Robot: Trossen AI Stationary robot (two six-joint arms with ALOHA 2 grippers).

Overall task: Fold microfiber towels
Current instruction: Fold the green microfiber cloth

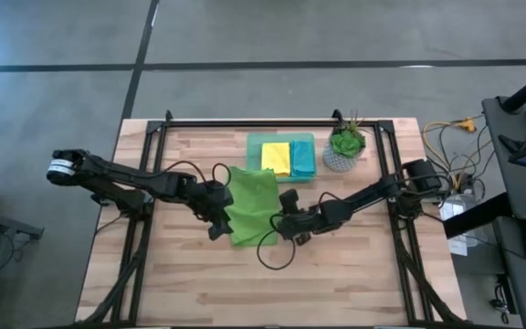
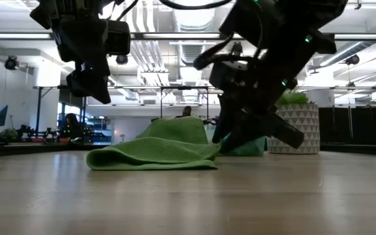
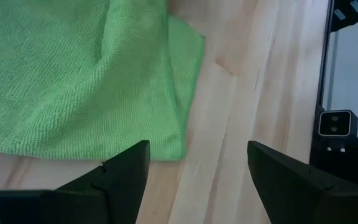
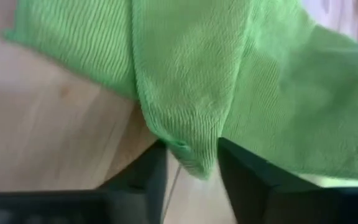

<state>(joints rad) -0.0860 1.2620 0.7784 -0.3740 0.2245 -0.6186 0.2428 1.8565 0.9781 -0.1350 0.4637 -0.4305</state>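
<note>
Left gripper (image 1: 215, 228): held above the wooden table (image 1: 181, 283), just off the left edge of the green towel (image 1: 249, 206); its fingers (image 3: 120, 171) are seen spread apart with nothing between them, only bare wood and the towel's corner lying ahead.

Green towel: spread at the table's middle, partly doubled over (a raised fold is seen in the low view), flat on the wood along its left side.

Right gripper (image 1: 281, 224): set at the towel's lower right edge; a bunched fold of the cloth lies between its two closing fingers (image 4: 148, 180).

Tray (image 1: 256, 142): placed beyond the towel, with a yellow towel (image 1: 276, 157) and a teal towel (image 1: 302, 159) laid in it side by side.

Potted plant (image 1: 345, 148): stood right of the tray.
</note>
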